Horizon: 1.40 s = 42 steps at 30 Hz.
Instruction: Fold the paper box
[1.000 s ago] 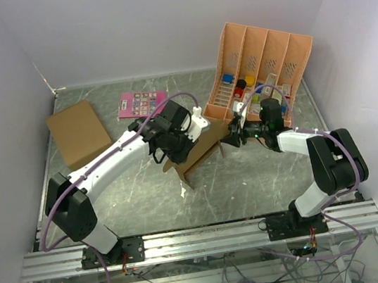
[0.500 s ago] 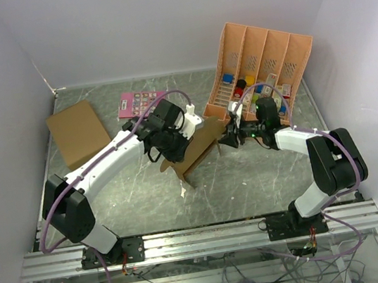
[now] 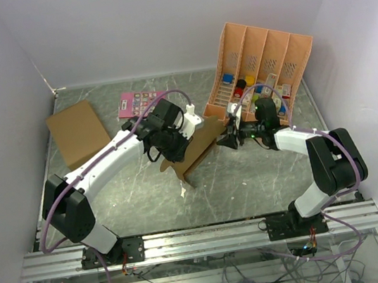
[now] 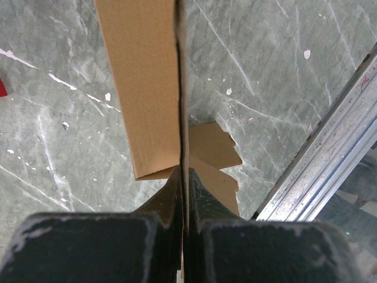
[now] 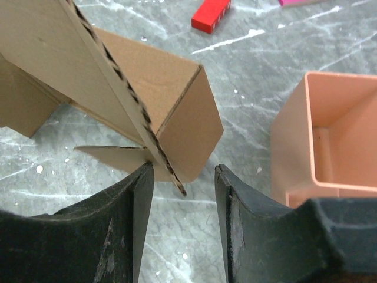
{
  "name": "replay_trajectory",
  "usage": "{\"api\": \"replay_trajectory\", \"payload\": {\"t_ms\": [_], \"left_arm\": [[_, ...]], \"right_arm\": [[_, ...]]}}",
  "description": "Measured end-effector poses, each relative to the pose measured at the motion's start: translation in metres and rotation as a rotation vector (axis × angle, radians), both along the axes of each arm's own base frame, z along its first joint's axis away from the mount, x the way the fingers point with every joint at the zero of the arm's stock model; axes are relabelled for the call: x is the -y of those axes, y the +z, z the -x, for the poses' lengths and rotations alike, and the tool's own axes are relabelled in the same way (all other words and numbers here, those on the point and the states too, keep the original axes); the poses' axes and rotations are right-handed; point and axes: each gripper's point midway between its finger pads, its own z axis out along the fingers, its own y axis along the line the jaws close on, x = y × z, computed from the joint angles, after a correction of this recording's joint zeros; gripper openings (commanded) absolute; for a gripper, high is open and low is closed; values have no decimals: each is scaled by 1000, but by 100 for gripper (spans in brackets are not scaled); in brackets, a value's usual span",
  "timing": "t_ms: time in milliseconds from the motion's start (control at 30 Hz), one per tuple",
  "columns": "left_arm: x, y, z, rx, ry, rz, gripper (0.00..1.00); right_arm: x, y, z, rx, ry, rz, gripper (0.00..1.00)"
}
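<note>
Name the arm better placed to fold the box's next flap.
Right. The left gripper is shut on the box, steadying it; the right gripper is open around a flap edge.

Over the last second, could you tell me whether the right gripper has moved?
Yes: the right gripper has shifted slightly left, away from the orange organizer, toward the paper box.

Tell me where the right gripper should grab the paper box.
Pinch the paper box by the exposed flap edge at its right end, coming edge-on from the right: it is thin, stands free, and lines up between the right gripper's open fingers.
</note>
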Motion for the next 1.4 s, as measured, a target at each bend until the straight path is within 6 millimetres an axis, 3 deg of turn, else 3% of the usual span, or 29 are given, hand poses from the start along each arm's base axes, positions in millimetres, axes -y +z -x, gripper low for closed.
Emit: {"api": "replay_trajectory", "payload": {"t_ms": [200,467,1233,1400], "left_arm": [[0,0,0,-5,-7,7,7],[0,-1,-1,-22,-22,24,7],[-5,-1,2,-71,-54,56,7],[-7,-1,2,-76,-53,54,7]], "right_arm": [[-13,12,-1,56,42,-44,48],[-20,4,7,49,41,-75,46],[-30,1,1,157,45,-150,19],[-30,0,4,173,49,-153,19]]}}
